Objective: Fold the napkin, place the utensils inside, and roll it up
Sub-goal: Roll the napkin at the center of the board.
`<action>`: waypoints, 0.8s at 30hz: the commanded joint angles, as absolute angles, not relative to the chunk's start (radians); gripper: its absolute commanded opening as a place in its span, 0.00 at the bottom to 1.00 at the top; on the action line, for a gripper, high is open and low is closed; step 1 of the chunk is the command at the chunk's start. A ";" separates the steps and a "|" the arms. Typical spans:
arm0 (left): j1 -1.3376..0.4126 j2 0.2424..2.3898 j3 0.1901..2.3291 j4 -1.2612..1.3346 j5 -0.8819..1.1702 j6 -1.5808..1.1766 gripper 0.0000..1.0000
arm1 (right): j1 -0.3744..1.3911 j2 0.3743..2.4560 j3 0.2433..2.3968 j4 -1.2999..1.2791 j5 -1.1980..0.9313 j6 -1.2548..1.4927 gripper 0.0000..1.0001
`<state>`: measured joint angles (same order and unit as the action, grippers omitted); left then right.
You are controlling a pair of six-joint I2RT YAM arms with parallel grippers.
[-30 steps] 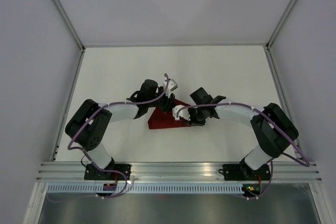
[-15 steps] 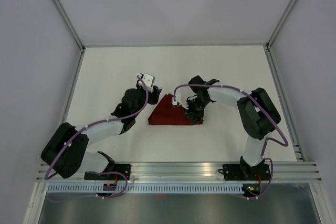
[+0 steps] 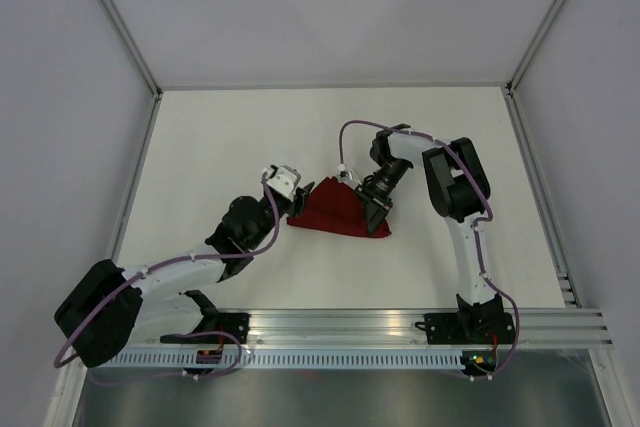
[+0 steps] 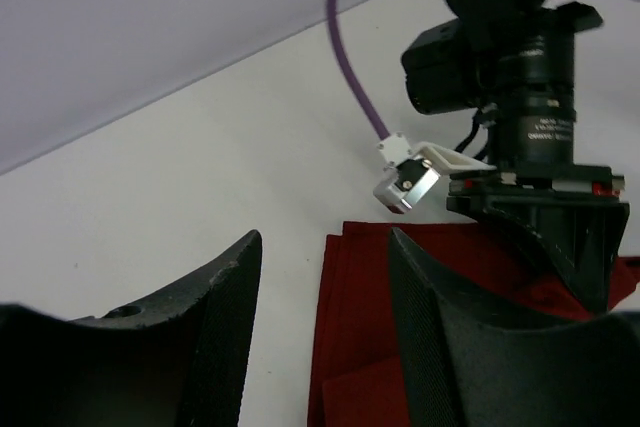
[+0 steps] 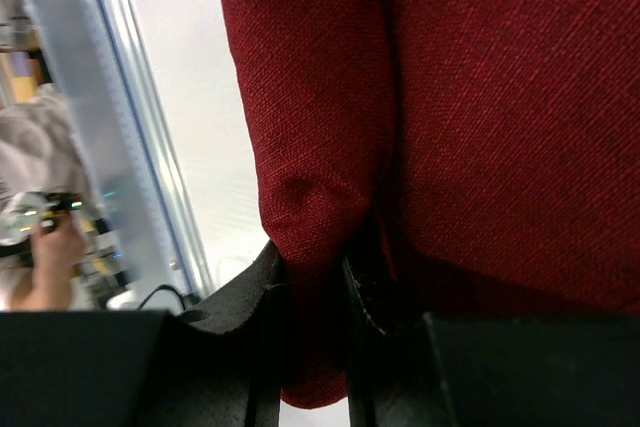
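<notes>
The right end effector [image 3: 378,208] seemingly pinches one edge of the napkin [image 3: 333,213].

white table [image 3: 220,137] — grey walls [image 3: 330,7] around it, aluminium rail [image 3: 340,325] along the near edge

Tight in the middle, loads of room at the far end

The napkin [image 3: 335,213] sits mid-table with the right gripper [image 3: 376,209] clamped on its right side. The left gripper [image 3: 294,200], jaws apart, hangs just beside its left corner, so both arms crowd that patch. Bare table [image 3: 230,132] runs wide on the far side and down both flanks. The walls [image 3: 70,147] and near rail [image 3: 340,325] box it in.
</notes>
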<state>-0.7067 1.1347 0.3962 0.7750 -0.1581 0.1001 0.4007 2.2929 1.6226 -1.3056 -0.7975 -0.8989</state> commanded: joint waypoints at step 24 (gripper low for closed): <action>-1.086 1.589 0.667 0.442 -0.084 0.652 0.70 | 0.344 2.540 1.763 -1.370 -0.595 -0.988 0.20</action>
<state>-1.0843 1.5578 0.6353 0.4660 -0.1173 0.5865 0.3637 2.4702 1.7576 -1.5673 -0.8085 -0.9199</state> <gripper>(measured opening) 0.700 0.290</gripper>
